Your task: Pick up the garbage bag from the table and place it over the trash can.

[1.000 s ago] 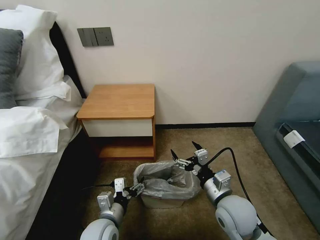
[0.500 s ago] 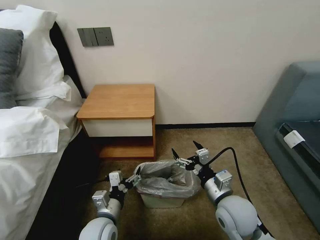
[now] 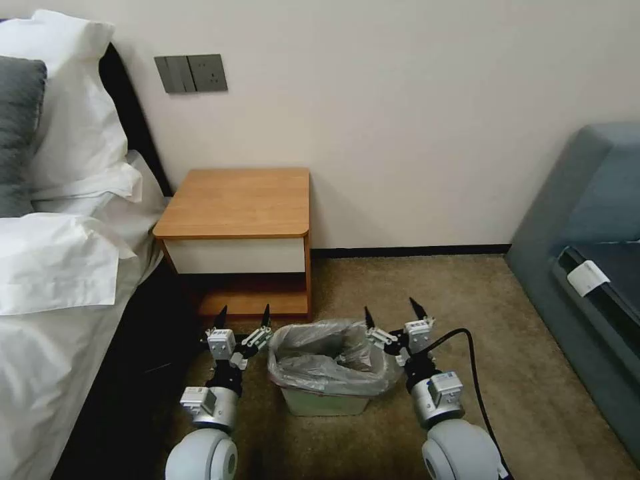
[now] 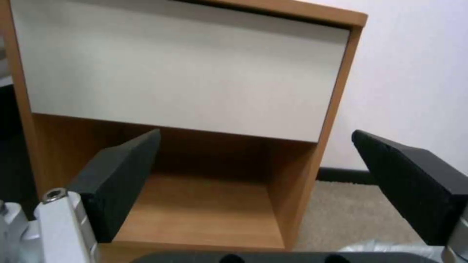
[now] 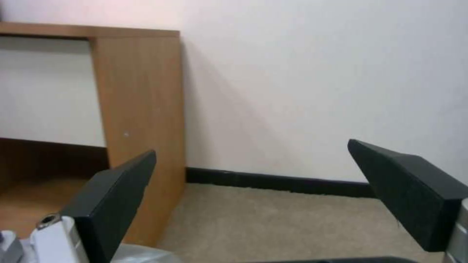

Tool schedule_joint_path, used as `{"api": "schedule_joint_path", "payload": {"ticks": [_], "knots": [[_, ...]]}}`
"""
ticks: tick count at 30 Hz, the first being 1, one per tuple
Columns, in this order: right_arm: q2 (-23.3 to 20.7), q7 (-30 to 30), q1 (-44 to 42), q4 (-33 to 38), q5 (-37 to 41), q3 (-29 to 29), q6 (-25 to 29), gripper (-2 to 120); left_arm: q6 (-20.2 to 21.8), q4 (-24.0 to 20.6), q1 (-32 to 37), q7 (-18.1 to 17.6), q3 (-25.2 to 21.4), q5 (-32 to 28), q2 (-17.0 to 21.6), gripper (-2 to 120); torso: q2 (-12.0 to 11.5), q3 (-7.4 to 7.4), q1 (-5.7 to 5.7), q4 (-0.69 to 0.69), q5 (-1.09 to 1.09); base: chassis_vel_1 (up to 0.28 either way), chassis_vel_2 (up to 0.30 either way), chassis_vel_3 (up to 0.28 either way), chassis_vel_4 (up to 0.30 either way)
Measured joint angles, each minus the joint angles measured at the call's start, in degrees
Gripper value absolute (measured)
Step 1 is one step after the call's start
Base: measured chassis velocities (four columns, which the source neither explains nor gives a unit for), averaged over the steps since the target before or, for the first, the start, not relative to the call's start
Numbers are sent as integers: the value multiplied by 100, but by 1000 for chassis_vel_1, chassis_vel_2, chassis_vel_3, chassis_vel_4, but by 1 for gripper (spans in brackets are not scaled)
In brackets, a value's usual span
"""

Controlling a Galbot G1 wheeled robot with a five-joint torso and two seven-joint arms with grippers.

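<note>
Head view: both hands let go; left hand (image 3: pixel 244 317), right hand (image 3: pixel 393 313) spread, empty.

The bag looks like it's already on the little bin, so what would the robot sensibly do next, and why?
Probably just draw both arms back. The garbage bag is draped over the trash can rim, and the left gripper and right gripper stand open on either side, holding nothing. The table top is bare.

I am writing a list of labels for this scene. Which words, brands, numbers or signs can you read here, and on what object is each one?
None can be read.
The white tag on the grey sofa: blank or too small to tell.
The grey switch panel on the wall: no readable marking.
The table, garbage bag and both grippers carry no visible text.
</note>
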Motion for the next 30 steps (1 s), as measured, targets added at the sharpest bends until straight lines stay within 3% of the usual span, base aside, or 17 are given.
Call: {"api": "schedule_joint_path", "payload": {"ticks": [30], "knots": [[12, -264, -102, -37, -66, 220, 174, 100, -34, 57, -46, -17, -53, -75, 58, 97, 0, 0, 0, 0, 0, 0, 0, 0, 0]]}}
